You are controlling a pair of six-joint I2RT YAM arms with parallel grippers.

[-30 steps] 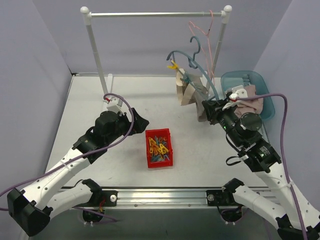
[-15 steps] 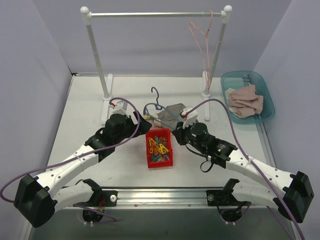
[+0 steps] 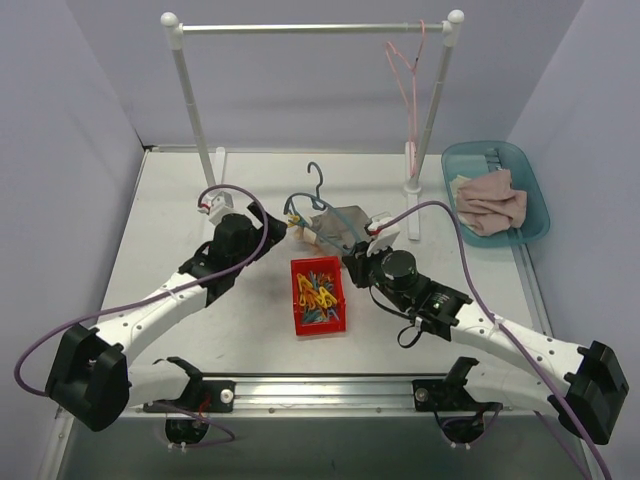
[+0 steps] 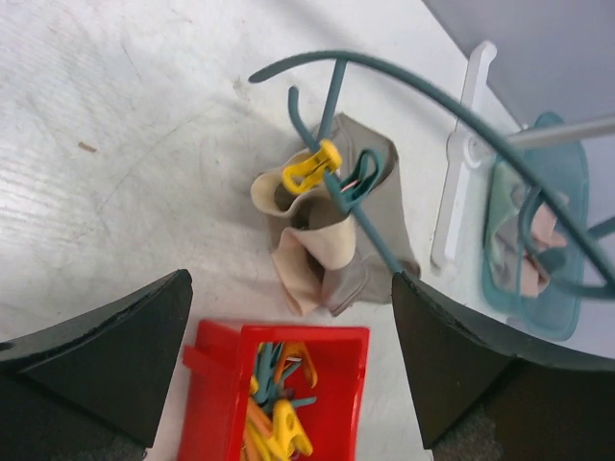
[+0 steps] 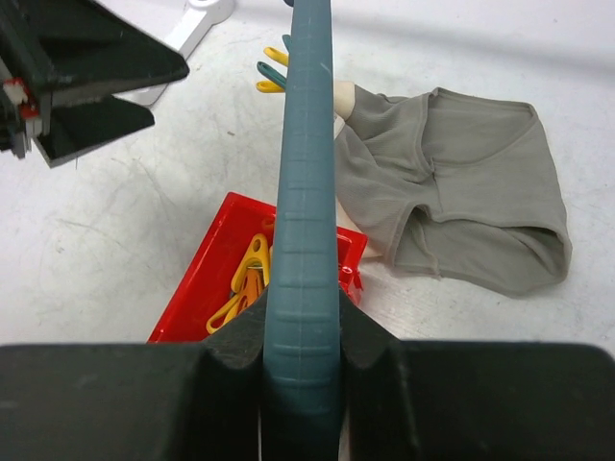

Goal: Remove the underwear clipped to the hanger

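A teal hanger [image 3: 316, 182] lies low over the table's middle, with grey-beige underwear [image 3: 340, 222] bunched under it. My right gripper [image 3: 357, 256] is shut on the hanger's arm [image 5: 307, 192], and the underwear [image 5: 461, 192] spreads on the table beyond it. In the left wrist view a yellow clip [image 4: 309, 171] and a teal clip [image 4: 360, 173] pin the underwear [image 4: 327, 250] to the hanger [image 4: 384, 77]. My left gripper [image 3: 272, 228] is open and empty, its jaws spread wide just left of the clipped end [image 4: 288, 288].
A red bin [image 3: 318, 295] of coloured clips sits just near of the hanger. A white clothes rack [image 3: 310, 28] stands at the back with a pink wire hanger [image 3: 405, 70] on it. A teal basket [image 3: 530, 170] holding pinkish cloth is at the far right.
My right gripper has carried the hanger and underwear from beside the rack down to the table's middle. My left gripper has moved in toward the hanger's clipped end.
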